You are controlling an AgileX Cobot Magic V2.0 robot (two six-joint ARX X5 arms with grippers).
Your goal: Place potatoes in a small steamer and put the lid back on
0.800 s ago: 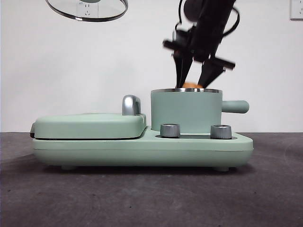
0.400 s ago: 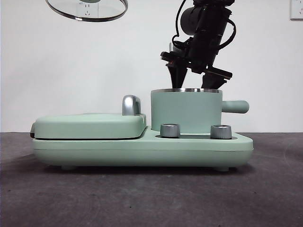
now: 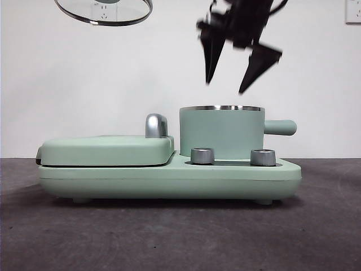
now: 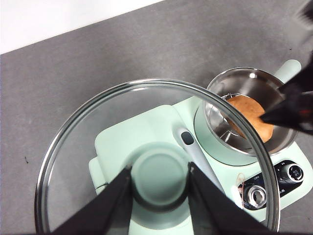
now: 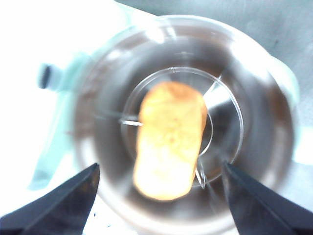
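Observation:
The orange-brown potato lies inside the mint-green small steamer, on its steel insert. My right gripper hangs open and empty above the steamer's rim, blurred by motion. The glass lid is held high at the upper left of the front view, with my left gripper shut on its green knob. From the front the potato is hidden by the steamer wall.
The steamer stands on a mint-green appliance base with a flat hinged griddle section, a chrome handle and two steel dials. The steamer's stubby side handle points right. Dark table around.
My right gripper has let the potato go into the steamer and risen clear above the rim, jaws spread. The lid stays held in the same high spot.

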